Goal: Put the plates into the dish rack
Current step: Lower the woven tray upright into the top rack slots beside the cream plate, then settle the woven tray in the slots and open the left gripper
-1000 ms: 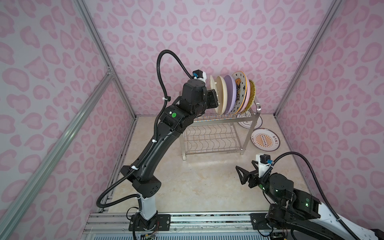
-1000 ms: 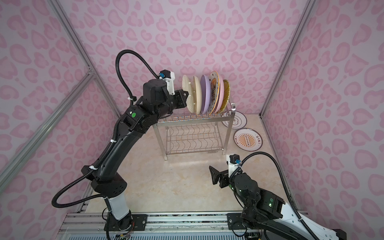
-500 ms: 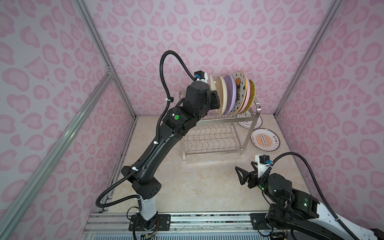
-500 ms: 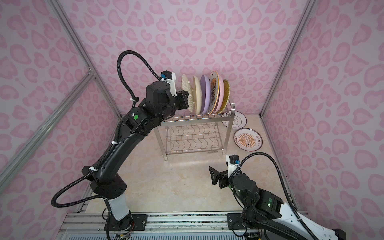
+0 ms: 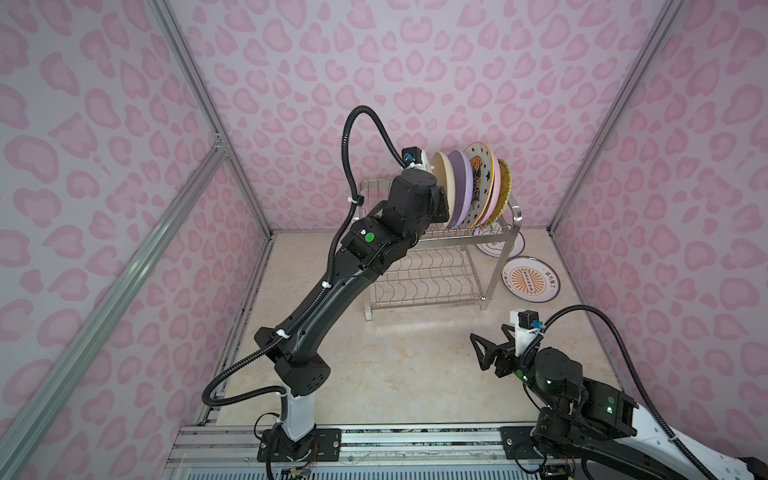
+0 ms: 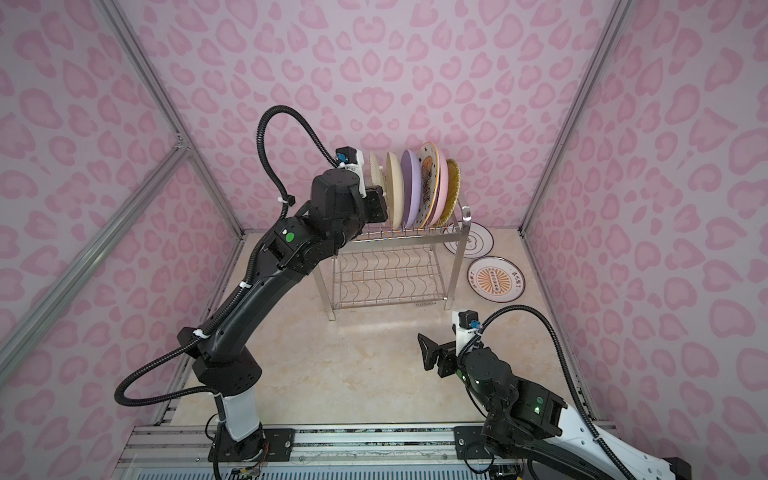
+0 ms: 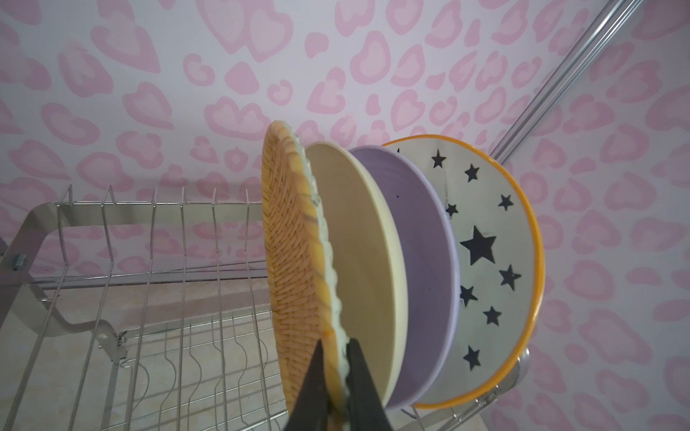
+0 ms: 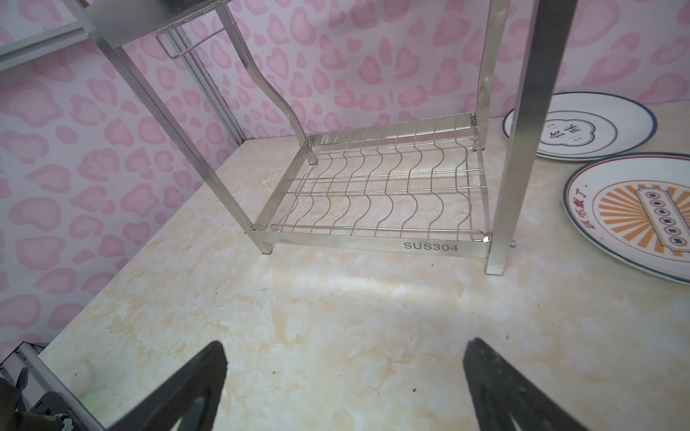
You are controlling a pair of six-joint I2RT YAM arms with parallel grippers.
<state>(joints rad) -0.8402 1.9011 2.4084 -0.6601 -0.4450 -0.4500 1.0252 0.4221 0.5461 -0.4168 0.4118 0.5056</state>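
The left arm (image 5: 332, 299) stretches up to the dish rack's (image 5: 419, 305) top tier, its tool (image 7: 333, 345) pinched on a wicker plate's (image 7: 295, 261) rim. The right arm (image 5: 582, 399) sits folded low in front of the rack, its tool (image 8: 345, 358) spread wide.

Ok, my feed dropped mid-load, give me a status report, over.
Left tool shut on wicker plate, upright at dish rack top tier. Right tool open, empty. Sunburst plate and far printed plate flat on table. Nothing blocking.

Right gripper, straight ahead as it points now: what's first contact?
Probably the lower front rail of the dish rack. The open right gripper seems tilted down, though, so the tabletop may come first.
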